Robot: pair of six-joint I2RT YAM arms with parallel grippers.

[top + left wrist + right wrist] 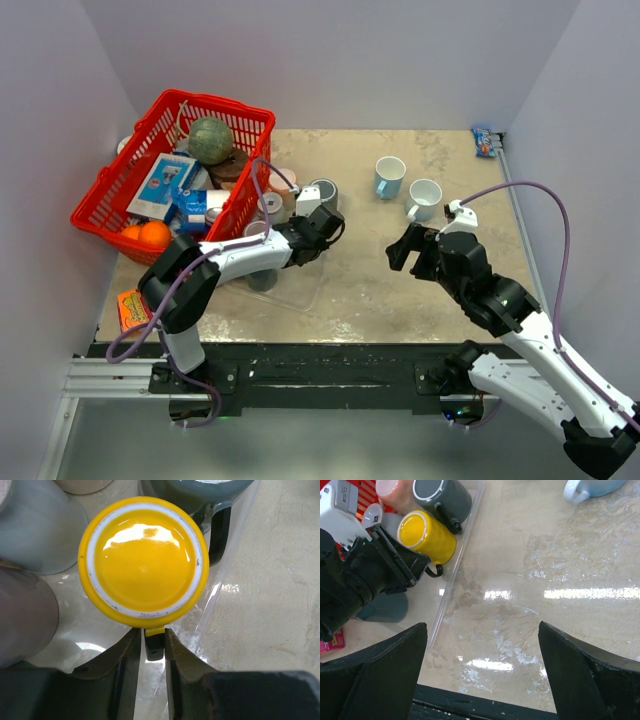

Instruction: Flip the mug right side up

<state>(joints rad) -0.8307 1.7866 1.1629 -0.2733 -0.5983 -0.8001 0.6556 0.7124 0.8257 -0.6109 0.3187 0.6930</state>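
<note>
A yellow mug (142,562) stands upside down in a clear tray (454,577), its white-ringed base facing up. In the right wrist view the yellow mug (426,535) has its black-tipped handle (436,570) pointing toward the left arm. My left gripper (150,636) is closed on that handle (154,642), one finger pressed on each side. In the top view the left gripper (325,226) covers the mug. My right gripper (400,246) hovers over bare tabletop to the right, and in its own view the right gripper (481,625) is open with nothing between its fingers.
A dark grey mug (445,497) and other upturned cups crowd the tray around the yellow one. A red basket (110,200) of groceries sits at the far left. Two upright mugs (389,176) (424,197) stand at the back right. An orange packet (132,308) lies near the left edge.
</note>
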